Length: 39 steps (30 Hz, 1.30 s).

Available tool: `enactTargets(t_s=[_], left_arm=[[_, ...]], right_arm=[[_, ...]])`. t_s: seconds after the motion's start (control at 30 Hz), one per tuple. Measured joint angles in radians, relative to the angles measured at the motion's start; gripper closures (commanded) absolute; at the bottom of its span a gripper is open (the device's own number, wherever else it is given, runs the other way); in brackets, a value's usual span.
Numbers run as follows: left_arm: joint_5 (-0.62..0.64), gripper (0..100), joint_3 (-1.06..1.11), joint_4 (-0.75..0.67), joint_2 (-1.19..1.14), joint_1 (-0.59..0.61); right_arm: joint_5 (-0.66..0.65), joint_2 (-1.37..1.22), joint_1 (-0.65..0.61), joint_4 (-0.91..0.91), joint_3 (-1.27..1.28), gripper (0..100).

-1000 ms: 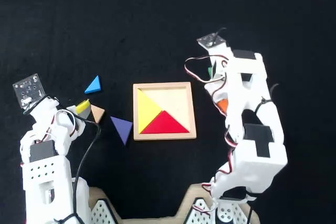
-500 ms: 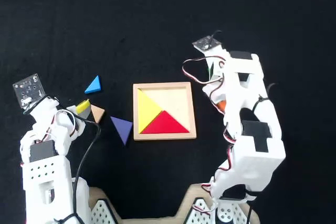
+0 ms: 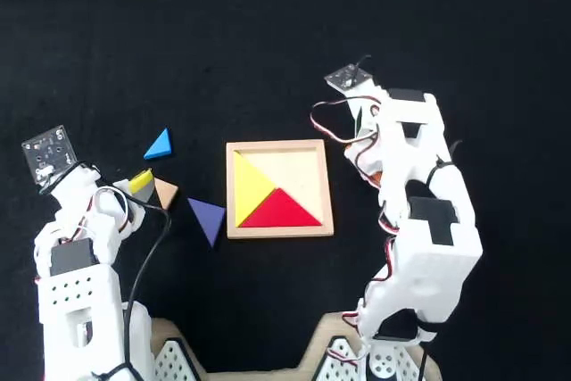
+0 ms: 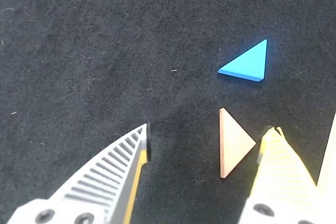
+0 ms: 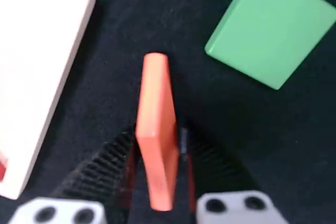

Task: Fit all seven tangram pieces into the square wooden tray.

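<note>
The square wooden tray (image 3: 277,232) lies mid-table with a yellow triangle (image 3: 249,185) and a red triangle (image 3: 280,210) in it. My right gripper (image 5: 157,153) is shut on an orange piece (image 5: 156,124), held on edge just right of the tray (image 5: 37,72); a green piece (image 5: 273,27) lies beside it. The right arm (image 3: 406,158) covers most of both in the high view. My left gripper (image 4: 202,145) stands open over the cloth, one fingertip next to a tan triangle (image 4: 231,142). A blue triangle (image 4: 247,62) lies beyond. A purple triangle (image 3: 208,217) sits left of the tray.
The table is covered with black cloth (image 3: 268,51). The left arm's base (image 3: 80,310) and the right arm's base (image 3: 419,292) stand at the near edge. Cables run along the far edge.
The right arm has shifted slightly left, toward the tray, with the orange piece in its gripper. The left arm has not moved.
</note>
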State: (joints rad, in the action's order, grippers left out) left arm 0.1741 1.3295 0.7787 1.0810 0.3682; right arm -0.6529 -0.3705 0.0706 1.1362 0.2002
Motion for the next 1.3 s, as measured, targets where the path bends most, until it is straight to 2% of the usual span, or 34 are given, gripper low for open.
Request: enactTargets(t_s=[0.2, 0.4, 0.5, 0.67, 0.87, 1.0, 1.3], left_arm=[[0.000, 67, 0.000, 0.000, 0.000, 0.000], [0.000, 67, 0.000, 0.000, 0.000, 0.000], [0.000, 67, 0.000, 0.000, 0.000, 0.000], [0.000, 67, 0.000, 0.000, 0.000, 0.000], [0.000, 67, 0.015, 0.000, 0.003, 0.000], [0.000, 67, 0.015, 0.000, 0.003, 0.000], [0.000, 67, 0.015, 0.000, 0.003, 0.000]], right_arm=[[0.000, -0.002, 0.000, -0.002, -0.002, 98.8], [0.009, 0.092, -0.008, 0.163, -0.028, 98.8], [0.095, 0.203, -0.041, 0.199, -0.021, 98.8], [0.325, 0.336, -0.163, 0.210, 0.078, 98.8], [0.608, 0.367, -0.313, 0.118, 0.175, 98.7], [0.669, 0.362, -0.377, 0.061, 0.221, 98.7], [0.681, 0.229, -0.381, -0.032, 0.233, 98.7]])
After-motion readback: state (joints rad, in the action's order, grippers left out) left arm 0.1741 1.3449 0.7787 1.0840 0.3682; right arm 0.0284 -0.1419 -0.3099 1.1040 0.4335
